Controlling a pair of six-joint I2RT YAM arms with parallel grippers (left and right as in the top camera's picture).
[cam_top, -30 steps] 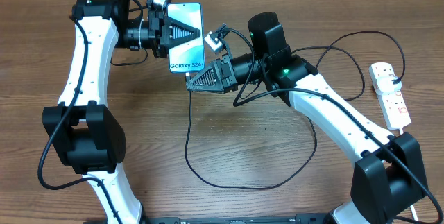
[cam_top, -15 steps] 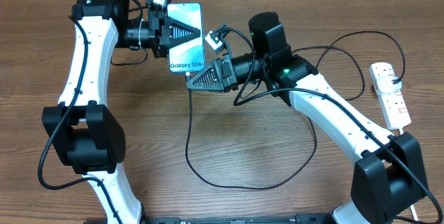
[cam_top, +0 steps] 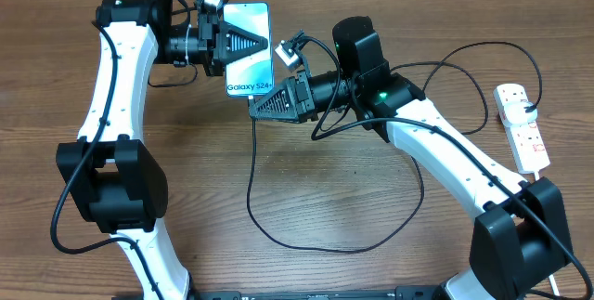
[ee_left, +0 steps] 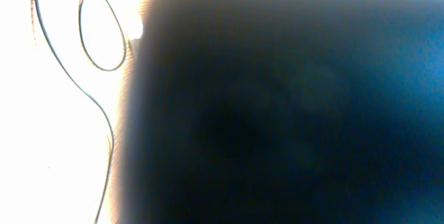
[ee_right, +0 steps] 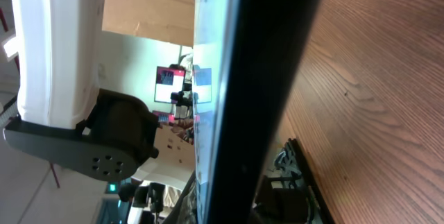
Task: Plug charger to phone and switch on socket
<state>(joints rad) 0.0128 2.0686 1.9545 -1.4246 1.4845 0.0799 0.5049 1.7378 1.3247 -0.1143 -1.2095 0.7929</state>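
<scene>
Left gripper (cam_top: pixel 260 45) clamps phone (cam_top: pixel 251 16), blacking out its wrist view. Right gripper (cam_top: pixel 260 110), just beside, pinches charger (cam_top: pixel 251 170); connector tip hidden.

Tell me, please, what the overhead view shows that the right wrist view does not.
Only overhead: the socket at the right edge of the table, the charger looping across it, the left gripper shut on the phone, and the right gripper shut on the charger at the phone's lower end. Only right wrist: the phone's black edge, close and edge-on, with reflections on its glass. Both: the phone and the wooden table.
</scene>
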